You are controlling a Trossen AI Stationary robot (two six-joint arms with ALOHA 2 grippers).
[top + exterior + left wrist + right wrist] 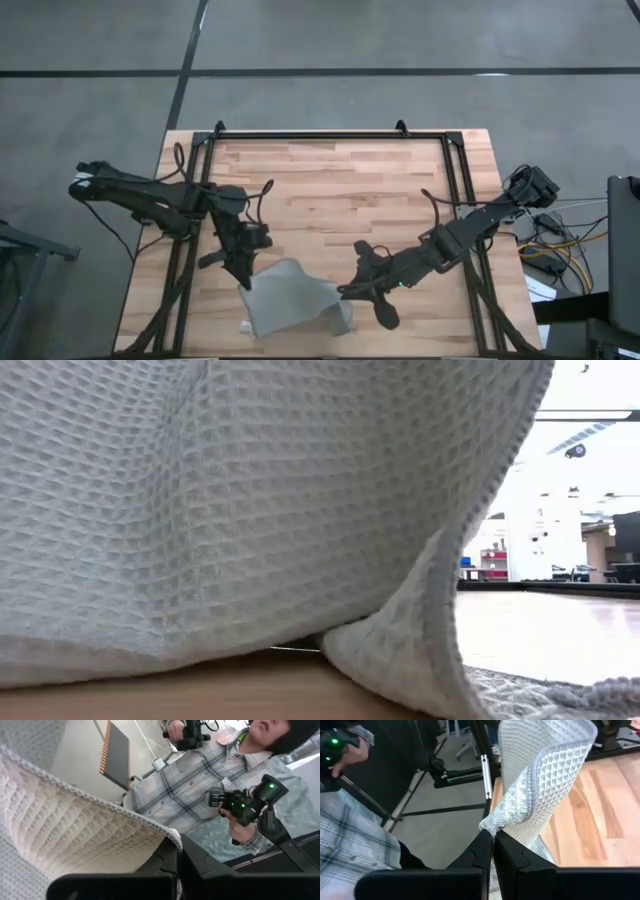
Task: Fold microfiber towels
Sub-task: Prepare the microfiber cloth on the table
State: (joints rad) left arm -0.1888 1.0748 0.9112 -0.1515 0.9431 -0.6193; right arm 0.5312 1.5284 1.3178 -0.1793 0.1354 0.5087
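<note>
I have the microfiber towel (292, 305) pinched in both of my hands, lifted off the wooden bench (330, 180) near its front edge. My left hand (243, 281) sits at the towel's left upper corner, fingers pressed tight together on the hem; in my left wrist view the waffle-weave edge slants down from the upper left into the closed fingers (167, 857), and the cloth (75, 830) billows away from them. My right hand (348, 292) grips the opposite corner on the right side, also clamped fully shut; in the right wrist view a bunched corner of the towel (540, 785) rises out from between my two dark fingers (482, 852) and curls over itself, with the pale wood of the bench (600, 810) beside it.

From above, the towel hangs between my two hands as a slack, crumpled grey-green sheet, its lower part sagging toward the front of the bench. A small white tag (245, 327) shows at its lower left edge. From bench height the cloth (230, 500) fills nearly the whole view, draping down close in front with a fold (400, 650) resting on the bench (540, 630).

Beyond the bench a person in a plaid shirt (200, 785) stands holding handles with green lights (245, 805); their sleeve (350, 845) also shows in my right wrist view.
</note>
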